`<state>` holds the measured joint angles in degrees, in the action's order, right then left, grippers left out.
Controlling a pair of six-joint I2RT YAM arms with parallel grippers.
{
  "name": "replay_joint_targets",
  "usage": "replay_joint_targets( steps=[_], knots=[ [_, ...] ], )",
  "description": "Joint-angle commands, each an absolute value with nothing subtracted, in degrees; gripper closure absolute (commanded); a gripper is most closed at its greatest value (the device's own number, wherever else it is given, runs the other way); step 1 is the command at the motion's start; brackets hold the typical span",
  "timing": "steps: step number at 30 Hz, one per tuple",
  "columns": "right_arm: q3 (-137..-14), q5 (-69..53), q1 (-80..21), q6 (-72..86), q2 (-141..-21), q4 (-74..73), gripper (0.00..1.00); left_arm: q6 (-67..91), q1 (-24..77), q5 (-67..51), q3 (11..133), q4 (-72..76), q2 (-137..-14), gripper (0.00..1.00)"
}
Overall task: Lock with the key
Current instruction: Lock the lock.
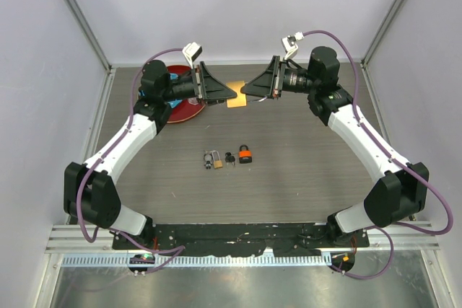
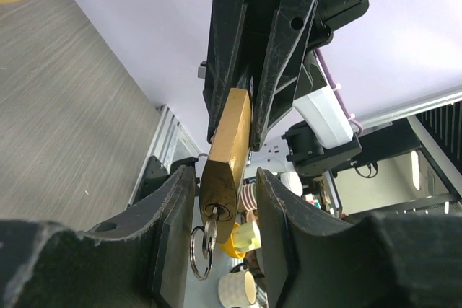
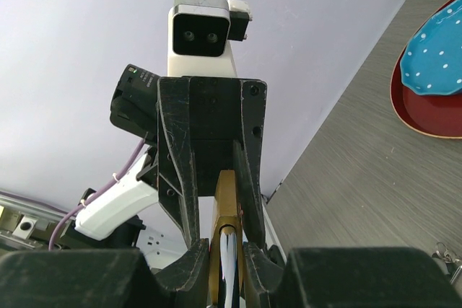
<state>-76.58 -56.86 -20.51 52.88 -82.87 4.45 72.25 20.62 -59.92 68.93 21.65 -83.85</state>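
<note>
Holds both arms raised over the far half of the worktop (image 1: 303, 178), with the left end effector (image 1: 231, 94) and the right end effector (image 1: 245, 91) pointing at each other, tips almost meeting.

Grips the brass padlock (image 2: 227, 142) in mid-air with the right end effector, jaws closed tight on the lock body. Shows, in the right wrist view, the silver shackle (image 3: 228, 257) running between the pads at that end.

Presents the other end of the padlock to the left end effector, with the key (image 2: 216, 212) seated in the keyhole and a key ring (image 2: 201, 250) hanging below it.

Sets the left end effector partly open, one finger on either side of the key end. Leaves a clear gap between brass and finger on one side. Brings the other finger just beside the lock, contact impossible to judge. Grasps neither key nor lock on that side.

Leaves a second small padlock (image 1: 213, 160), a small dark piece (image 1: 229, 156) and an orange-and-black padlock (image 1: 245, 154) in a short row on the worktop, well below the raised lock and nearer the arm bases.

Carries, at the far left of the worktop, a blue dotted plate (image 3: 437, 55) stacked on a red plate (image 3: 433, 117), beside the left forearm.
</note>
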Motion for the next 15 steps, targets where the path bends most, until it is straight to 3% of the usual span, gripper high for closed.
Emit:
replay_joint_targets(
  steps=[1,13,15],
  knots=[
    [-77.34,-57.57,-20.48,54.40,-78.57,10.63,0.98,70.14,20.39,-58.10,70.05,24.35,-82.00,0.58],
    [-77.17,-57.22,-20.48,56.34,-78.57,13.27,0.98,74.07,19.25,-60.64,68.29,29.17,-81.39,0.78],
    [-76.99,-57.04,-20.48,56.86,-78.57,13.80,0.98,75.58,19.25,-60.82,67.59,32.42,-81.47,0.88]
  ],
)
